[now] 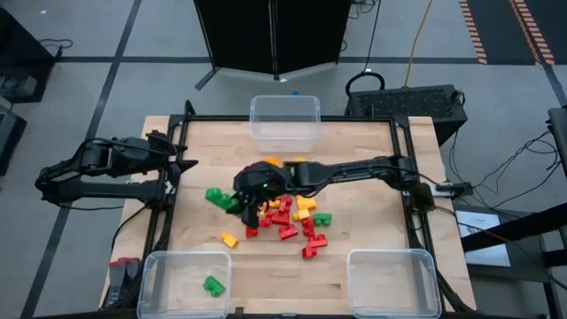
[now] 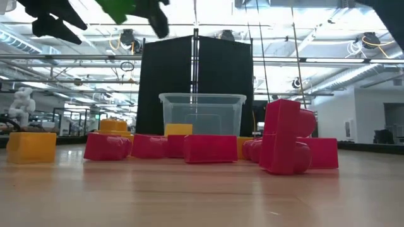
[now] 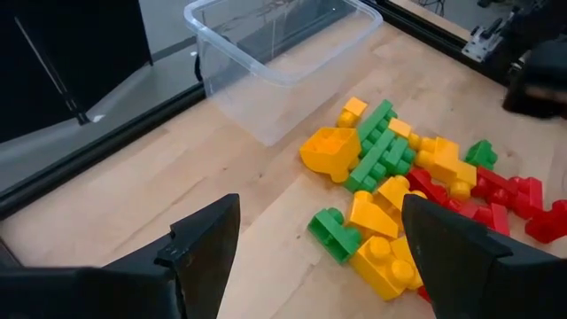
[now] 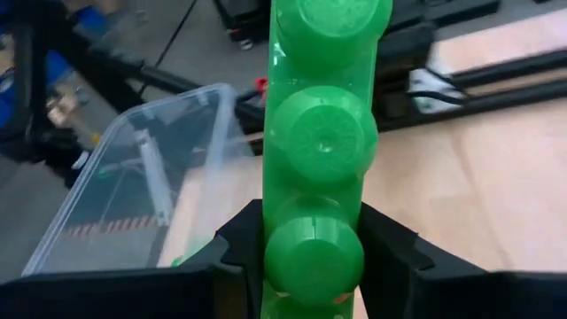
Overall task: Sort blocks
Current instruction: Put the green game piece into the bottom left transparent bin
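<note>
1. Right wrist view is showing a green block, a long studded piece, pinched at one end between the right gripper fingers, with most of it sticking out past them.
2. Such an end grip is risking a swing or slip during carrying, which I judge could drop it short of the clear bin with green blocks.
3. High view is placing that gripper above the block pile at mid-table, so a drop could scatter it.
4. Left gripper is waiting at the table's left edge, fingers spread wide and holding nothing.
5. Low view alone is showing the held block lifted well clear of the red blocks.
</note>
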